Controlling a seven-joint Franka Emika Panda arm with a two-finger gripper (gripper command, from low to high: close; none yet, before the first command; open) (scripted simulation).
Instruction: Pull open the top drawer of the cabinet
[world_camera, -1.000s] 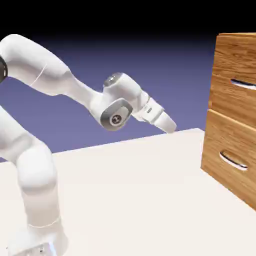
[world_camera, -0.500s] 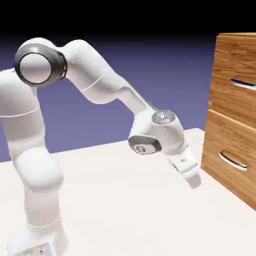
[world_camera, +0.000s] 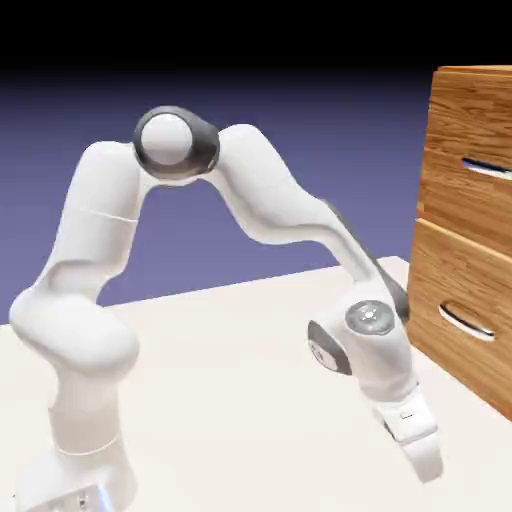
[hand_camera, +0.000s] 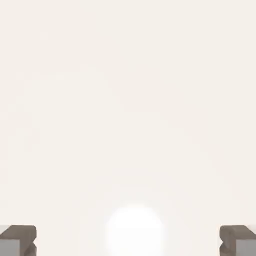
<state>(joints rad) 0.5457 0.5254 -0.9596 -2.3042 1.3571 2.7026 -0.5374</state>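
Lowered toward the table (world_camera: 250, 400), the tool (world_camera: 428, 468) gapes wide below the closed top drawer (world_camera: 466, 190).

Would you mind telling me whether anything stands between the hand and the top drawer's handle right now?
Nothing visible does. The hand hangs low over the table, pointing down, empty, with its fingertips apart. The top drawer sits above and to the right on the cabinet, with only open space between them.
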